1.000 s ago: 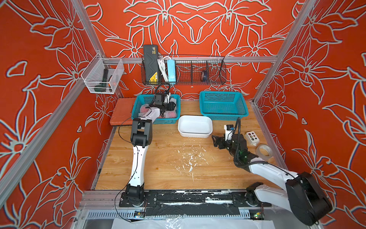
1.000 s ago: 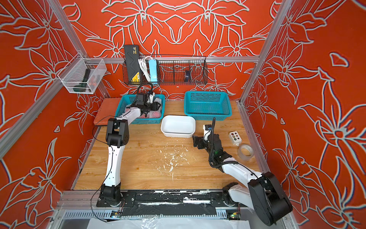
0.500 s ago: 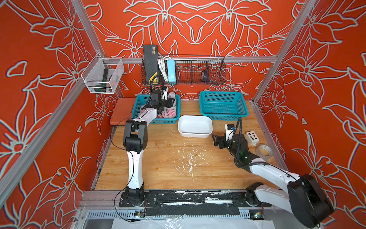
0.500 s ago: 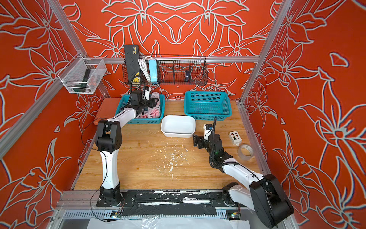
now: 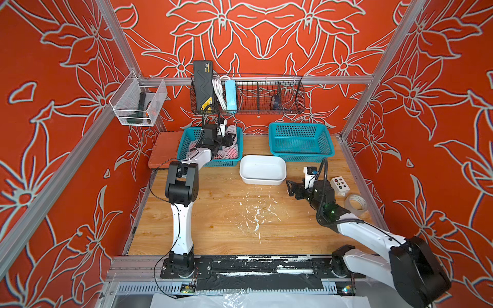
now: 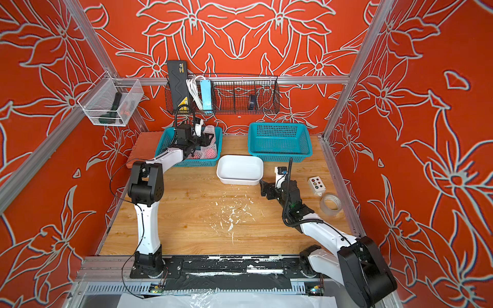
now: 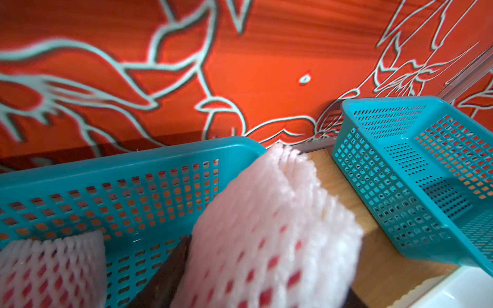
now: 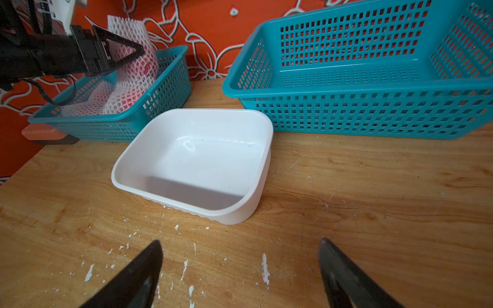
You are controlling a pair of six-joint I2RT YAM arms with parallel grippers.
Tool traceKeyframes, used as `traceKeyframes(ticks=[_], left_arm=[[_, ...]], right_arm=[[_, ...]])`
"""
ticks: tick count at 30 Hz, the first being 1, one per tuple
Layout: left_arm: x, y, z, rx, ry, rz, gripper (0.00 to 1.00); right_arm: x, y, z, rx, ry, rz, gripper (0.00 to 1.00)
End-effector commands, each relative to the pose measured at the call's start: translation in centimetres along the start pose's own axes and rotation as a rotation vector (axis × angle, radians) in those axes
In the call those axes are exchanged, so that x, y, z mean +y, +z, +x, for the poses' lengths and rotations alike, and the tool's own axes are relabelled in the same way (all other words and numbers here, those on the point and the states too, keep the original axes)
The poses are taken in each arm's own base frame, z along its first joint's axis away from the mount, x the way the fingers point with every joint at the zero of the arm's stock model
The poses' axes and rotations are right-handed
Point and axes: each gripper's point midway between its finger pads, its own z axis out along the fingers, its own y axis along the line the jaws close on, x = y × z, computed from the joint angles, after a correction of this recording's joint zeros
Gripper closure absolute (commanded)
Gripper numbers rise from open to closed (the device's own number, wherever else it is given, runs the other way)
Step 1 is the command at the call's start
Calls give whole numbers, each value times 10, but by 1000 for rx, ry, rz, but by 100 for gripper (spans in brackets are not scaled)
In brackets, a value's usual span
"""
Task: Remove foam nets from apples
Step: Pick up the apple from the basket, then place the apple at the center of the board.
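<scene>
Several apples in white foam nets (image 5: 232, 153) (image 6: 210, 153) (image 8: 125, 98) lie in the left teal basket (image 5: 186, 140) (image 6: 166, 138) (image 7: 112, 170) (image 8: 170, 88) at the back. Reaching over that basket, my left gripper (image 5: 231, 138) (image 6: 210, 138) (image 7: 266, 253) (image 8: 128, 50) is shut on one netted apple (image 7: 266, 221) (image 8: 138, 66). Red skin shows through the mesh, and the net's open end stands above the basket rim. Another netted apple (image 7: 48, 269) lies beside it. My right gripper (image 5: 290, 188) (image 6: 264, 188) (image 8: 240, 245) hovers low over the table, open and holding nothing.
A white tub (image 5: 262, 170) (image 8: 197, 160) sits mid-table, in front of an empty teal basket (image 5: 300, 144) (image 8: 373, 69) (image 7: 416, 170). White foam crumbs (image 5: 256, 213) dot the wood. A button box (image 5: 339, 184) and a tape roll (image 5: 354, 204) lie at the right edge.
The left arm's elbow has swung left and lower while its gripper stayed over the left basket, shifting slightly left. The right arm has not moved.
</scene>
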Motion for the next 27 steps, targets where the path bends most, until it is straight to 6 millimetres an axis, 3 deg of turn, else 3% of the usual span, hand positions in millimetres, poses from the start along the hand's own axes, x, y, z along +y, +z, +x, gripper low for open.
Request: traceKeyframes(ticks=[1,15,20,27], left_arm=[[-16,-23,-61,-148,50,24,70],[-39,-33,-94,-220,86,68,70],[-53,-53,-92,-225,83,91,70],[-81,-95,-70,-217,76,130,69]], right_arm=[[-1,-2,-3,-21,11,8,9],[-2,-2,-2,-19,8,13,9],[-1,-2,-3,-22,8,10,9],[0,-3,-5,-26,10,4,9]])
